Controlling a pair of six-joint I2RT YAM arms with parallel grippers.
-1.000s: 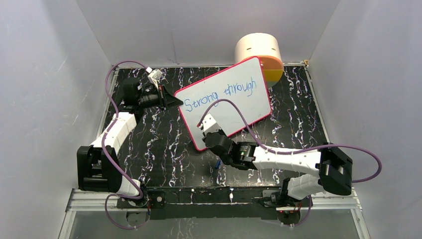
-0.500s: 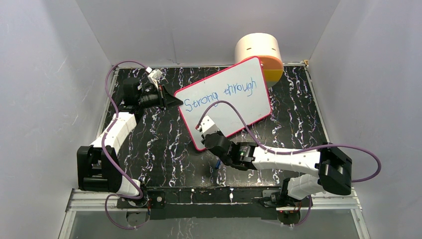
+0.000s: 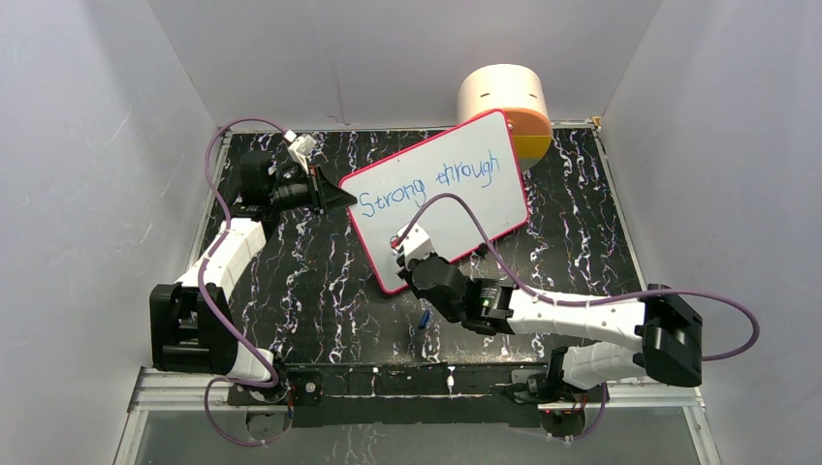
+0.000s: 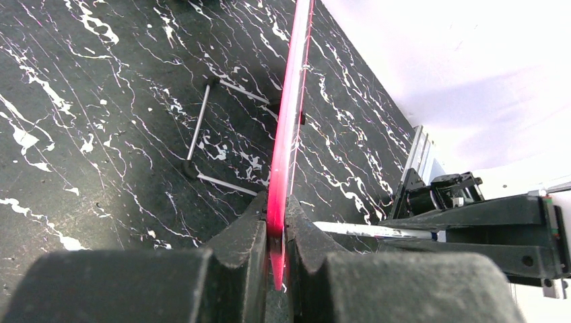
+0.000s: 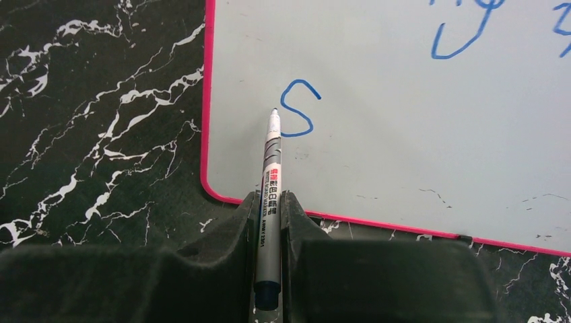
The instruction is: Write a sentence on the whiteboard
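Soft, even light fills the overhead view; shadows on the tabletop (image 3: 320, 281) are faint. The wall (image 4: 438, 40) blows out white in the left wrist view; the whiteboard (image 5: 404, 148) looks greyish in the right.

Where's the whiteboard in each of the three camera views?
Top: whiteboard at centre, tilted.
Left wrist: whiteboard edge-on, rising up the middle from the left hand.
Right wrist: whiteboard fills the upper right, marker pointing at it.
Shared landmark: its pink frame.

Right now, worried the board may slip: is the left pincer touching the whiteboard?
Touching. Left wrist view shows the left pincer clamped on the whiteboard at its pink edge.
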